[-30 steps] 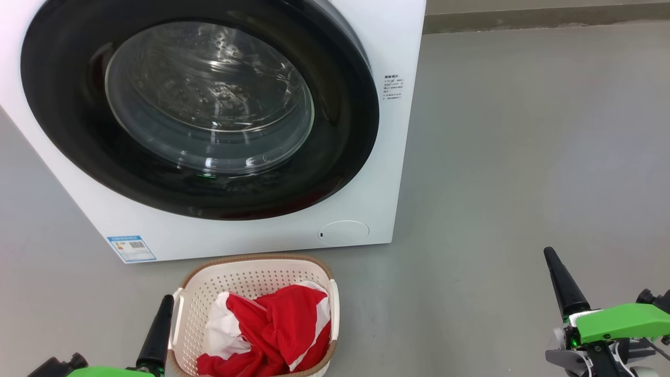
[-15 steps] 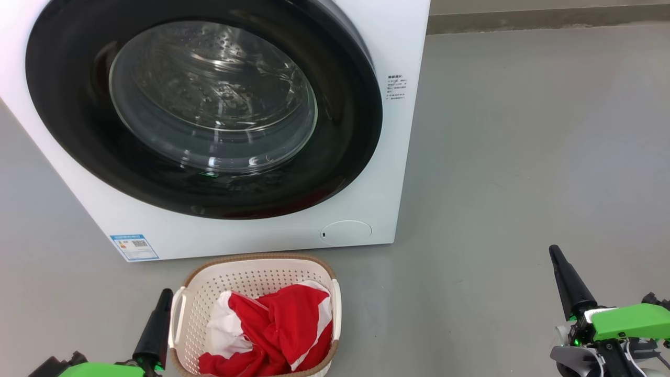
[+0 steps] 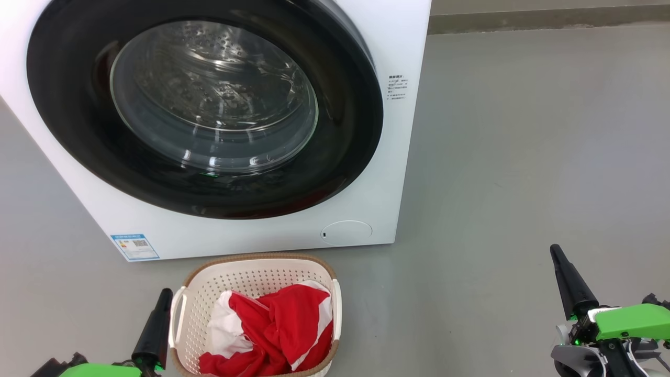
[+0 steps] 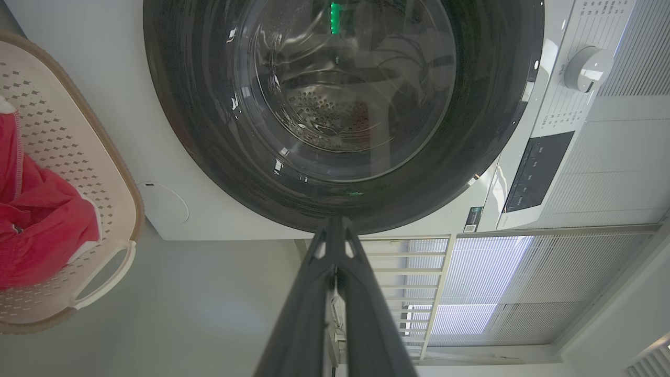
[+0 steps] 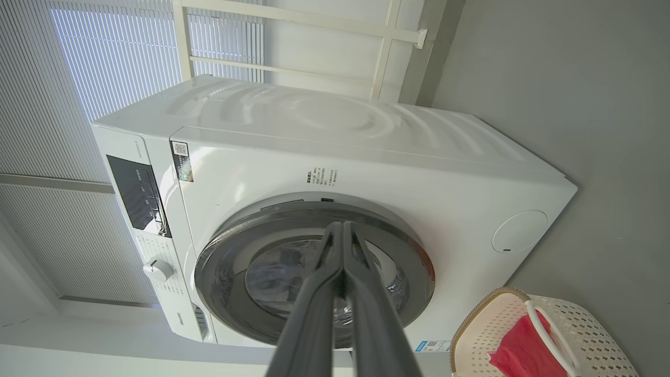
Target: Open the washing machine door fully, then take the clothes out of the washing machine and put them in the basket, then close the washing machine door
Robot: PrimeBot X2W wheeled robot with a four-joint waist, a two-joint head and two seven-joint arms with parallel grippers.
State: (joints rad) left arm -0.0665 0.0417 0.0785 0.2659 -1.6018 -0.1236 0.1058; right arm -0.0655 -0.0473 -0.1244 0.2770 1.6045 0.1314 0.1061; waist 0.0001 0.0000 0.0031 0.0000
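The white washing machine (image 3: 387,157) stands ahead with its round black-rimmed door (image 3: 78,131) shut flat against the front; steel drum shows through the glass. In front of it on the floor sits the cream basket (image 3: 251,272) holding the red and white clothes (image 3: 272,330). My left gripper (image 3: 163,294) is shut, just left of the basket's handle. My right gripper (image 3: 556,252) is shut too, far to the right over bare floor. The left wrist view looks along my left gripper (image 4: 335,222) at the door (image 4: 209,157); the right wrist view shows my right gripper (image 5: 341,226), door (image 5: 225,262) and basket (image 5: 487,335).
A round white cap (image 3: 346,232) and a blue label (image 3: 135,247) mark the machine's lower front. Grey floor (image 3: 523,157) spreads wide to the right. A skirting line (image 3: 549,18) runs along the far wall. Window blinds (image 5: 94,78) stand behind the machine.
The head camera has shifted slightly, sliding the whole picture right. Both grippers have moved slightly higher in view. Door, basket and clothes are unchanged.
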